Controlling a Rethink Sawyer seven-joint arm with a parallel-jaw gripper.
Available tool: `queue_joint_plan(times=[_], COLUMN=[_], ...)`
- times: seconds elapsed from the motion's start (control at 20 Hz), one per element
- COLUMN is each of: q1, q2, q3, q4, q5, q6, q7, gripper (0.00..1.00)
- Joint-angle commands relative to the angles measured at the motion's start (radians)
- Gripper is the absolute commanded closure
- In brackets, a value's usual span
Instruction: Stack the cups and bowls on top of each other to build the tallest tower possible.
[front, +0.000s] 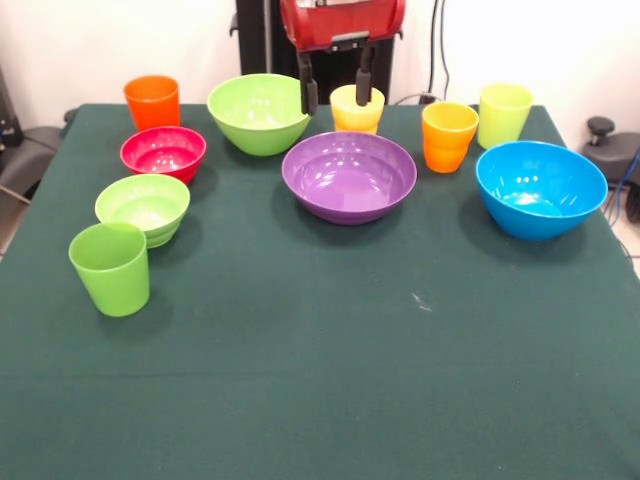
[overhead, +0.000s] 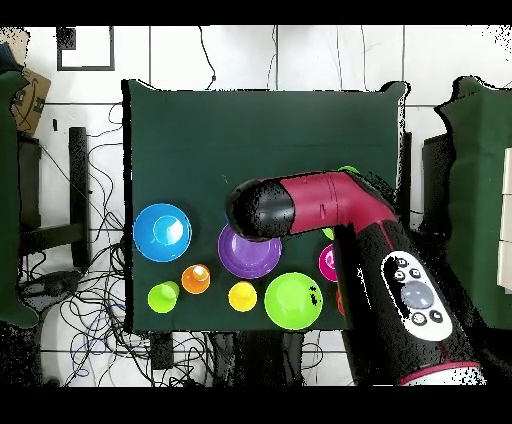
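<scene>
Dark green cloth is seen over the whole desk, pale wall behind, cables on the floor in the overhead view. Near to far, front view: the green cup is set nearest at the left, upright; just behind it the small lime green bowl, then the small red bowl, then the orange cup at the far left. Mid-desk is taken by the purple bowl, with the blue bowl at the right, apart from it. Further back, the orange-yellow cup and yellow-green cup are placed at the right, the large lime green bowl left of centre, and the pale yellow cup at the far edge. Progress: nothing is stacked, every piece is standing on the cloth by itself, so no tower is started and all stacking is left to do. The gripper is hung high over the middle of the desk with jaws spread wide and nothing held; one finger is seen in front of the large lime green bowl's rim, the other in front of the pale yellow cup. Nothing is touched. The purple bowl lies just farther from the camera than the jaws and lower; judged a sensible base.
</scene>
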Motion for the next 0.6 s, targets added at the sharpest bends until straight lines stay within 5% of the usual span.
queue_joint_plan(times=[0.05, 0.6], q1=[-0.039, -0.028], q2=[0.099, 0.164], q3=[0.119, 0.150], q4=[-0.046, -0.125], q5=[-0.126, -0.215], q6=[0.182, 0.281], q7=[-0.428, -0.512], gripper=[0.00, 0.00])
